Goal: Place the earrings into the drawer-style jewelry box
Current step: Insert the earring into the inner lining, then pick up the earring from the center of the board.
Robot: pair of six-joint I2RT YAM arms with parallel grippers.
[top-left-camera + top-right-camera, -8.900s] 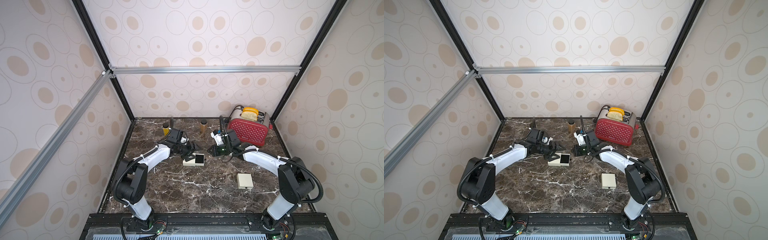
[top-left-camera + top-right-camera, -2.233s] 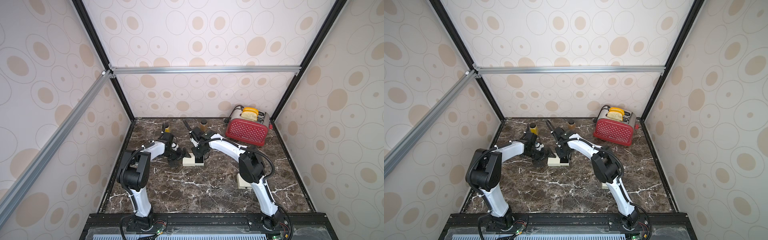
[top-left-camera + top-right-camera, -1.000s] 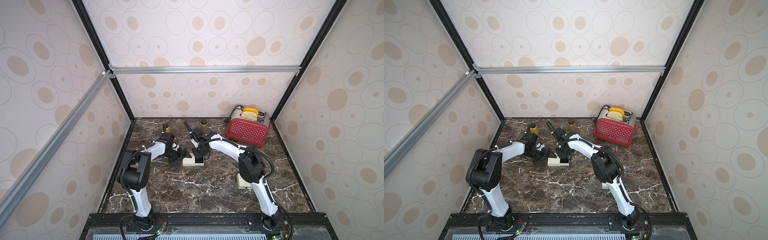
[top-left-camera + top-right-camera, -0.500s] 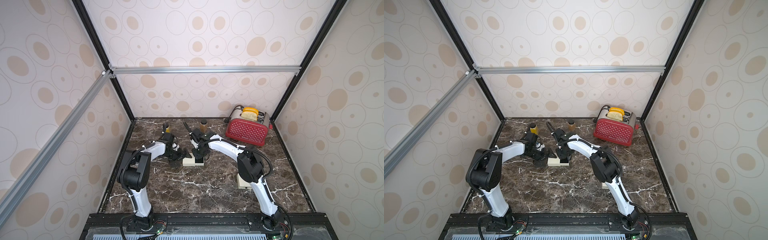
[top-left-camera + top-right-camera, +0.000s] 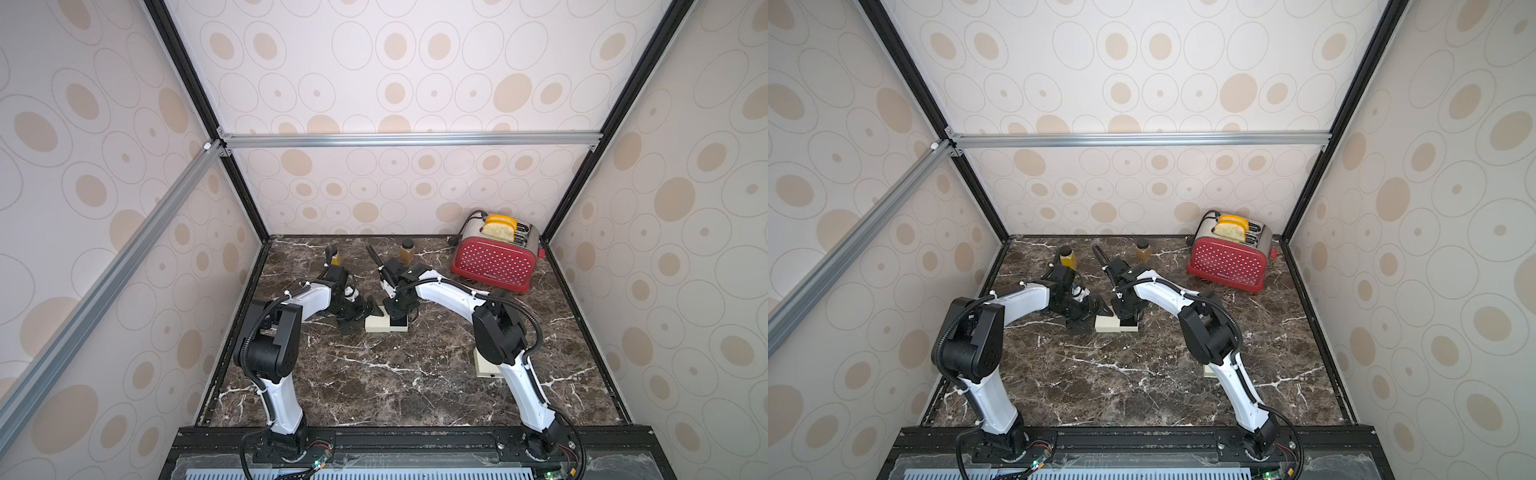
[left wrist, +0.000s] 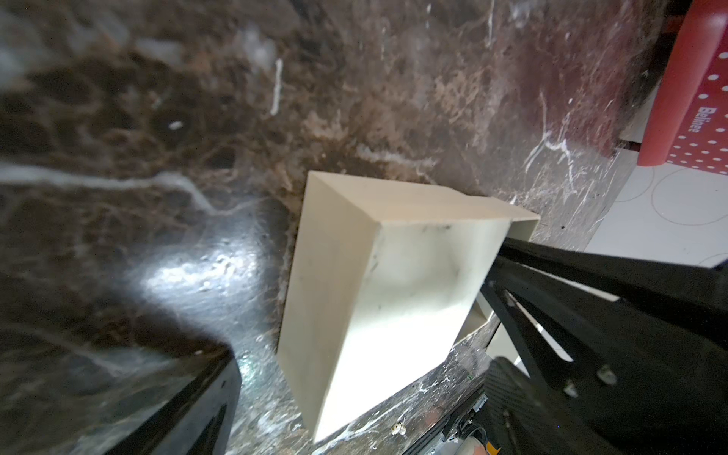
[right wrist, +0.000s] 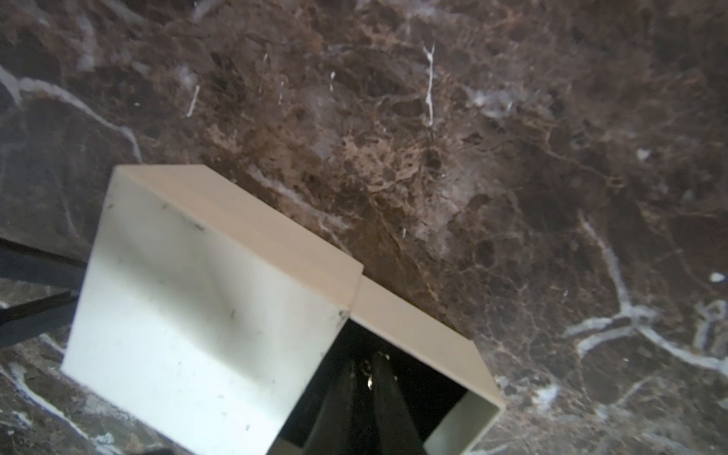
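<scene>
The cream drawer-style jewelry box (image 5: 377,325) (image 5: 1106,324) lies on the marble with its drawer (image 7: 417,335) pulled out to the right, showing a dark inside. My right gripper (image 7: 364,368) (image 5: 398,315) reaches down into the open drawer, shut on a small metallic earring (image 7: 369,379) at its tips. My left gripper (image 6: 362,370) (image 5: 360,318) stands wide open around the box's closed left end (image 6: 315,275), holding nothing. In the left wrist view a tiny pale-gold bit (image 6: 398,428), perhaps another earring, lies on the marble beside the box.
A red dotted toaster (image 5: 494,262) with bread stands at the back right. Two small jars (image 5: 334,258) (image 5: 407,250) sit by the back wall. A second cream box (image 5: 484,365) lies front right, partly hidden behind my right arm.
Since the oldest frames my right arm has swung from near the toaster to the drawer, and my left gripper has settled at the box's left end. Over the last second nothing visibly moves.
</scene>
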